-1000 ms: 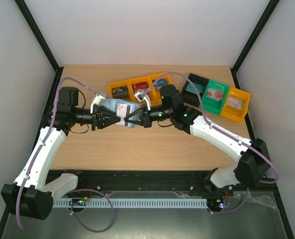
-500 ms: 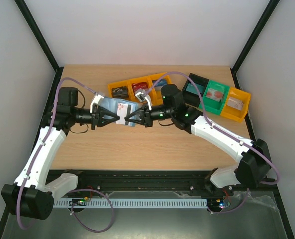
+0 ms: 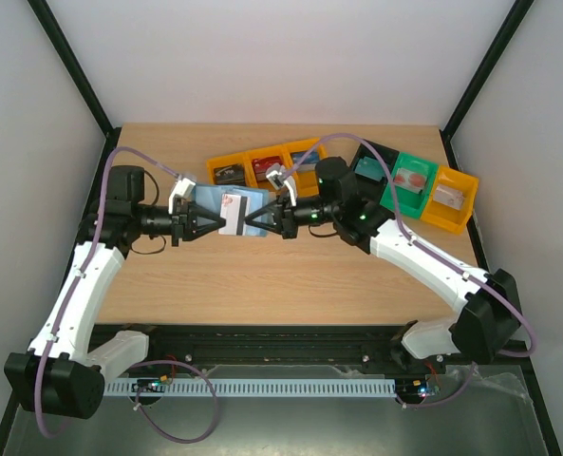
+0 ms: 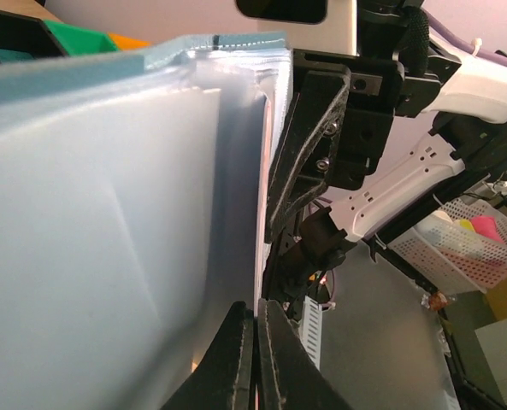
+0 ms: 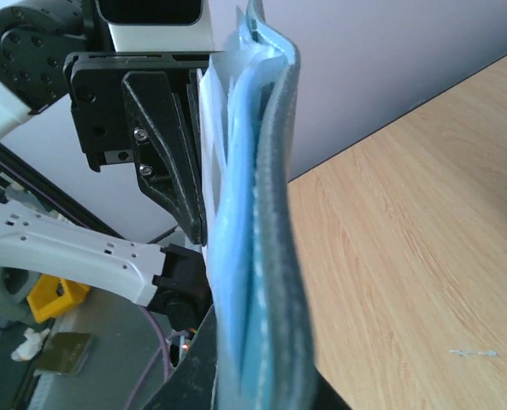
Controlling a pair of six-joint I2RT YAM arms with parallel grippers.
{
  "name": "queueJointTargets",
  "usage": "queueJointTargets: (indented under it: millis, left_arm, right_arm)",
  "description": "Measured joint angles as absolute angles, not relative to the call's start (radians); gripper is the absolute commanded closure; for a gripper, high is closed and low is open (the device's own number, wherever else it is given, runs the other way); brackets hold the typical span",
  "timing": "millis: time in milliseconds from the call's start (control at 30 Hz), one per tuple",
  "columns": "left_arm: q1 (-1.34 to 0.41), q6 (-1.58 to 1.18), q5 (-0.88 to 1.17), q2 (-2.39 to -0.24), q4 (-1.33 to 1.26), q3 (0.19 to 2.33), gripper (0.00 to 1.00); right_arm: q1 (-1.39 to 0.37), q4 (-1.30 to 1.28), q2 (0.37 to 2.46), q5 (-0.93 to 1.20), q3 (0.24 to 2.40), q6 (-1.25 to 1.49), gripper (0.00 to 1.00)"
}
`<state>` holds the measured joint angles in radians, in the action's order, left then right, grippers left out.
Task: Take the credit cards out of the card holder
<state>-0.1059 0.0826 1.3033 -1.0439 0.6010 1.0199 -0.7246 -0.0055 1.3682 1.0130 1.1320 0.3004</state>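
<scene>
Centre of the top view, above the desk [image 3: 262, 275]: teal-blue card holder [image 3: 253, 199], held in the air and pinched from both sides. To its right, right pincer [image 3: 254, 223], clamped tight on the holder's edge, with blue cover and clear sleeves sandwiched between the fingers. To its left, left pincer [image 3: 215, 226], closed fully on the thin edge of a credit card [image 3: 232, 221], white with a dark stripe, against the holder's left half. Pincer tips near each other, not touching. Print on card too small to read. Behind, upper centre, orange bins [image 3: 262, 166].
</scene>
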Motion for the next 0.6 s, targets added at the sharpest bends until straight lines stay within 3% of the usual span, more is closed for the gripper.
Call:
queueJointTargets:
  millis: [600]
  left_arm:
    - [-0.027,0.075,1.218,-1.029,0.604,1.035,0.98]
  right_arm:
    - [-0.62,-0.073,1.328,0.901,1.074,0.3,0.98]
